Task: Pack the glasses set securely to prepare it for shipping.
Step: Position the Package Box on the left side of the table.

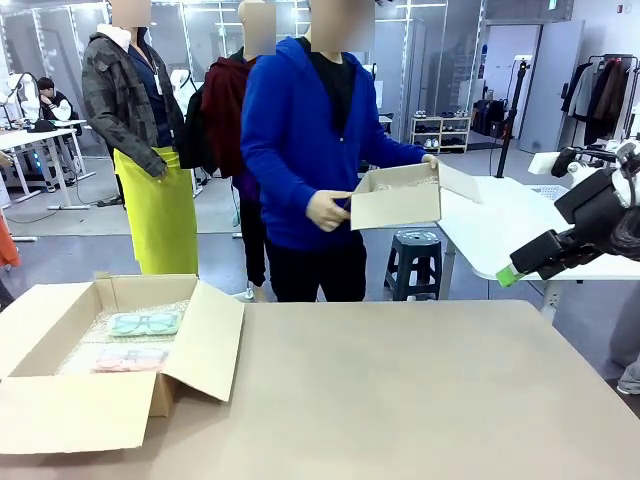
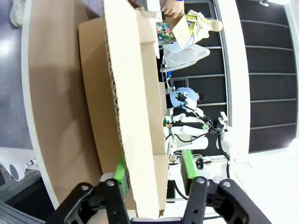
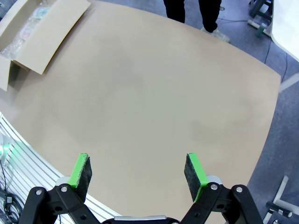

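An open cardboard box [image 1: 110, 340] sits at the left end of a brown table [image 1: 420, 390]. Inside it, on bubble wrap [image 1: 90, 335], lie two flat glasses cases: the mint-green case [image 1: 144, 323] farther back, the pink case [image 1: 130, 358] just in front of it. The left tool [image 2: 152, 179] has its fingers either side of one box flap [image 2: 135, 107]; whether the pads press it, I cannot tell. The right tool [image 3: 138, 172] hangs wide open and empty above the bare table. Across the table, a person in a blue top holds another box [image 1: 398, 195] in both hands. The cases look packed; the step in hand seems to be adding padding or closing up. Next, the flaps likely need folding shut
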Robot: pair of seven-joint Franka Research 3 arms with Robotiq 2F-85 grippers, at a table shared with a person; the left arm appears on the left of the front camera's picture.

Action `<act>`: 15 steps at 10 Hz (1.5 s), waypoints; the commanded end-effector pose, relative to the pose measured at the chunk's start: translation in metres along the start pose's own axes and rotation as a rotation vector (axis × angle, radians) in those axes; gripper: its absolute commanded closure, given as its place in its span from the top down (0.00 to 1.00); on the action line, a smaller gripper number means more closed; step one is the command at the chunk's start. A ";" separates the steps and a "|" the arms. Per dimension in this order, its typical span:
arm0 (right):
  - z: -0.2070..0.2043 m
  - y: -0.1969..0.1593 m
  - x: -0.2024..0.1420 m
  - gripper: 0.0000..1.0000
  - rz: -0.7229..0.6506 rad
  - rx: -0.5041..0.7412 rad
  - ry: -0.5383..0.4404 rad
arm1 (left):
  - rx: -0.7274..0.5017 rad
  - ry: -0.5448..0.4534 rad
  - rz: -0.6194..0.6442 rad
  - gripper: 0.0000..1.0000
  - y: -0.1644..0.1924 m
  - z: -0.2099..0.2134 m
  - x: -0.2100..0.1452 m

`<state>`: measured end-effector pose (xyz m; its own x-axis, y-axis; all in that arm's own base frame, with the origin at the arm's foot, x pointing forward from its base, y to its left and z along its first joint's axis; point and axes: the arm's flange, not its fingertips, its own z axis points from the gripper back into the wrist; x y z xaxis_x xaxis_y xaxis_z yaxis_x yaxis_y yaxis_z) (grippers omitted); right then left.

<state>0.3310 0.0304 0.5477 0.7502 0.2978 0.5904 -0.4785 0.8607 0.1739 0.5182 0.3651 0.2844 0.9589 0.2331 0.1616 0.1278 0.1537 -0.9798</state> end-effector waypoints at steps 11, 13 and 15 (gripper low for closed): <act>-0.001 0.000 0.000 1.00 0.006 -0.006 -0.003 | 0.751 0.661 -1.089 1.00 -0.331 -0.229 -0.076; -0.001 0.000 0.000 1.00 0.006 -0.006 -0.003 | 0.835 0.701 -1.201 1.00 -0.341 -0.284 -0.111; -0.001 0.000 0.000 1.00 0.006 -0.006 -0.003 | 0.855 0.723 -1.281 1.00 -0.339 -0.315 -0.128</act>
<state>0.3311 0.0306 0.5475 0.7497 0.2986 0.5906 -0.4804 0.8593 0.1755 0.4363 -0.0183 0.5694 0.2925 -0.8520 0.4342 0.9354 0.3492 0.0551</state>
